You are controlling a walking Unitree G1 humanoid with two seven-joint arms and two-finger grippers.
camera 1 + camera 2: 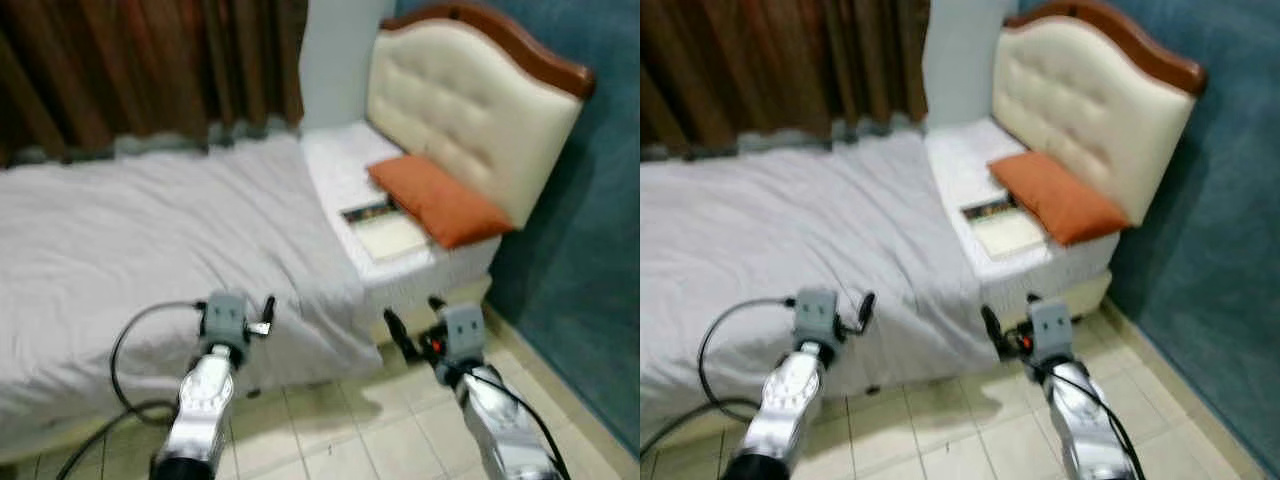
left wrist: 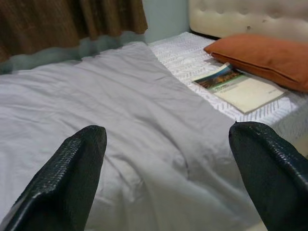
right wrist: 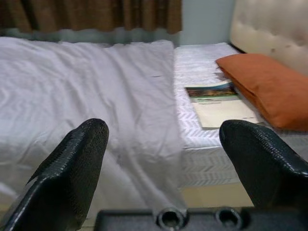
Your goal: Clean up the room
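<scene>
Both tools, left (image 1: 268,312) and right (image 1: 412,322), spread and empty at bed's (image 1: 150,240) near edge. Book (image 1: 385,231) lies ahead-right by orange pillow (image 1: 438,200) at the head end, long axis along the headboard (image 1: 470,110); right tool nearer.

One bed (image 1: 150,230), one orange pillow (image 1: 440,200), one book (image 1: 385,230), one grey blanket (image 1: 180,220).

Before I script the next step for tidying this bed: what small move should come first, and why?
Probably step closer and bring the right gripper toward the book. It lies loose on the bare mattress beside the orange pillow, past the edge of the grey blanket. Both grippers are open and empty at the bed's edge, the left gripper farther from the book.
</scene>
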